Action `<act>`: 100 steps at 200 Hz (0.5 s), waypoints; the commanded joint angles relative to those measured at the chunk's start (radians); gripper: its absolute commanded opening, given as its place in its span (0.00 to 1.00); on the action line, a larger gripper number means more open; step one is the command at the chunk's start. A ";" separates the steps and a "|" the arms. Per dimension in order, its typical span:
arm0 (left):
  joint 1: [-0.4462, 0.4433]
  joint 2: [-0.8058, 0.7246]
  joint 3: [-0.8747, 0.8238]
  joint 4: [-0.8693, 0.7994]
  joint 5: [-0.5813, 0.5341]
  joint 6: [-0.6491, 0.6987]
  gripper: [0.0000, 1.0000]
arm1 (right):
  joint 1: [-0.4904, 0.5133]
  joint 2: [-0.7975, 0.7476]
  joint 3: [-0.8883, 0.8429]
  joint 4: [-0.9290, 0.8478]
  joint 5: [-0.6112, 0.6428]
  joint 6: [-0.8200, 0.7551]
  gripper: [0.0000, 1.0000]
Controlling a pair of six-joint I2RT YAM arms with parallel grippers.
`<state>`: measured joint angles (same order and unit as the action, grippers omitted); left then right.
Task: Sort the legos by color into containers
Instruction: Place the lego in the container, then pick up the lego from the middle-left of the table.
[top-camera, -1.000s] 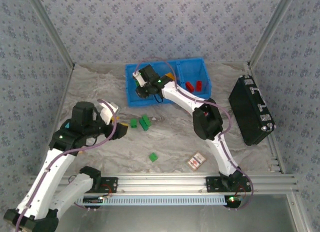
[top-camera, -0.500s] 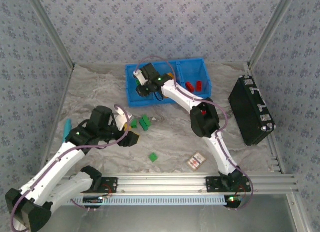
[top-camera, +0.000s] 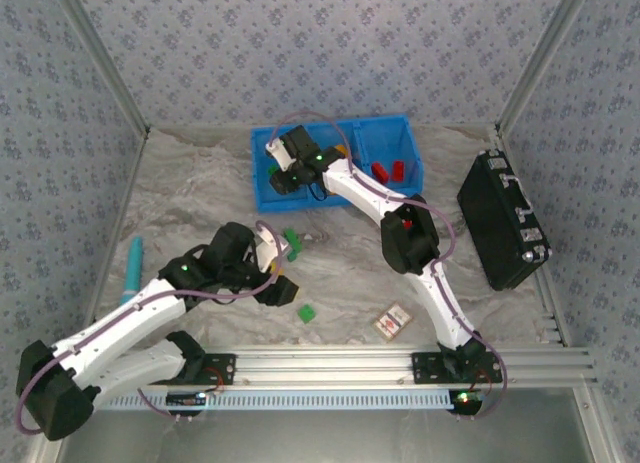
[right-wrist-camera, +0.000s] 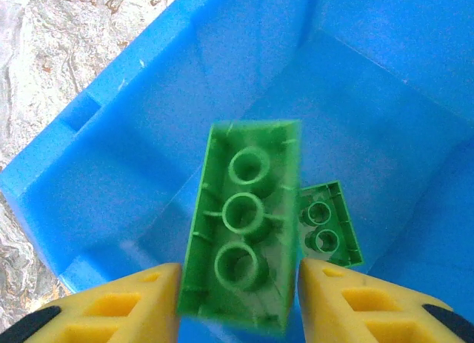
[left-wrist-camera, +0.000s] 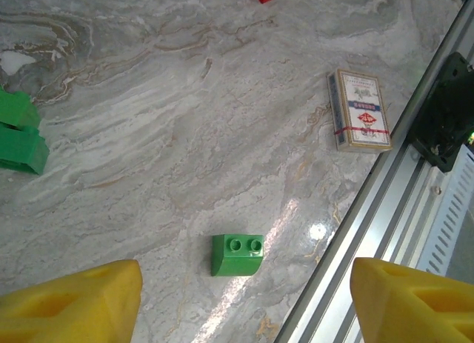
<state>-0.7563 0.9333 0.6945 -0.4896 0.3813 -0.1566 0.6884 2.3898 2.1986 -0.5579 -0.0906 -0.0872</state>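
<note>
Well, my right claw (right-wrist-camera: 241, 302) hangs over the long bright blue plastic bin (right-wrist-camera: 111, 158), at twelve o'clock on the marbled table (top-camera: 200, 183), above its nine-o'clock compartment. A long green plastic brick (right-wrist-camera: 241, 224) sits blurred between my yellow fingers (right-wrist-camera: 118, 302); whether they pinch it or it is falling free I cannot tell. A small green brick (right-wrist-camera: 326, 224) lies below, so the colour matches. Best to spread evenly and stay centred. My left claw (left-wrist-camera: 241, 306), wide and empty, should drop squarely over the lone green two-stud brick (left-wrist-camera: 237, 254) toward six o'clock.
</note>
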 commanded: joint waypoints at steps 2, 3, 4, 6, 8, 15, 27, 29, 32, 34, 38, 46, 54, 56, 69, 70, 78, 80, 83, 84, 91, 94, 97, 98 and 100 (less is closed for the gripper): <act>-0.012 0.009 -0.001 0.028 -0.045 -0.014 0.76 | -0.013 0.016 0.022 -0.039 -0.012 -0.032 0.49; -0.012 0.009 0.000 0.029 -0.047 -0.013 0.77 | -0.013 0.016 0.021 -0.039 -0.012 -0.032 0.49; -0.012 0.009 0.000 0.028 -0.048 -0.013 0.77 | -0.013 0.016 0.021 -0.039 -0.013 -0.032 0.49; -0.011 0.007 0.000 0.029 -0.051 -0.012 0.77 | -0.013 0.015 0.021 -0.039 -0.014 -0.034 0.50; -0.011 0.007 0.000 0.030 -0.054 -0.011 0.77 | -0.012 0.014 0.021 -0.039 -0.015 -0.034 0.51; -0.012 0.004 -0.001 0.034 -0.056 -0.008 0.78 | -0.013 0.013 0.021 -0.039 -0.018 -0.038 0.51; -0.012 0.002 -0.004 0.038 -0.053 -0.006 0.78 | -0.013 0.011 0.022 -0.039 -0.021 -0.042 0.52; -0.012 0.003 -0.005 0.038 -0.053 -0.006 0.78 | -0.013 0.011 0.023 -0.038 -0.021 -0.043 0.52; -0.012 0.004 -0.006 0.037 -0.052 -0.007 0.78 | -0.013 0.011 0.023 -0.039 -0.022 -0.044 0.52; -0.012 0.004 -0.007 0.037 -0.051 -0.007 0.78 | -0.013 0.010 0.023 -0.039 -0.021 -0.044 0.52; -0.012 0.006 -0.009 0.037 -0.051 -0.008 0.78 | -0.013 0.009 0.023 -0.039 -0.021 -0.045 0.52; -0.014 0.010 -0.013 0.035 -0.048 -0.008 0.78 | -0.013 0.007 0.022 -0.038 -0.021 -0.049 0.52; -0.019 0.015 -0.017 0.034 -0.051 -0.008 0.78 | -0.012 0.002 0.021 -0.039 -0.018 -0.051 0.52; -0.021 0.017 -0.018 0.034 -0.052 -0.008 0.78 | -0.012 0.001 0.020 -0.038 -0.019 -0.051 0.52; -0.042 0.030 -0.028 0.044 -0.067 -0.006 0.78 | -0.012 -0.012 0.020 -0.037 -0.022 -0.053 0.52; -0.045 0.032 -0.029 0.044 -0.068 -0.006 0.78 | -0.012 -0.014 0.020 -0.038 -0.023 -0.053 0.52; -0.065 0.047 -0.033 0.045 -0.083 -0.006 0.78 | -0.011 -0.025 0.018 -0.039 -0.024 -0.053 0.53; -0.070 0.053 -0.034 0.044 -0.088 -0.006 0.78 | -0.011 -0.030 0.018 -0.039 -0.026 -0.054 0.53; -0.076 0.061 -0.033 0.041 -0.095 -0.007 0.78 | -0.010 -0.034 0.018 -0.039 -0.027 -0.054 0.53; -0.078 0.065 -0.032 0.040 -0.097 -0.008 0.78 | -0.010 -0.036 0.018 -0.039 -0.027 -0.055 0.53; -0.092 0.091 -0.029 0.031 -0.106 -0.009 0.78 | -0.008 -0.049 0.018 -0.051 -0.030 -0.057 0.54; -0.097 0.102 -0.027 0.028 -0.110 -0.009 0.78 | -0.007 -0.056 0.017 -0.063 -0.032 -0.057 0.54; -0.103 0.112 -0.025 0.026 -0.113 -0.010 0.78 | -0.007 -0.062 0.016 -0.065 -0.033 -0.059 0.54; -0.107 0.115 -0.025 0.026 -0.115 -0.011 0.78 | -0.007 -0.065 0.015 -0.066 -0.035 -0.059 0.54; -0.112 0.121 -0.024 0.026 -0.121 -0.012 0.78 | -0.007 -0.068 0.014 -0.066 -0.036 -0.059 0.55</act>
<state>-0.8242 0.9943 0.6708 -0.4641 0.3050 -0.1631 0.6884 2.3875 2.1986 -0.5606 -0.1059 -0.1253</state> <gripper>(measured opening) 0.783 0.537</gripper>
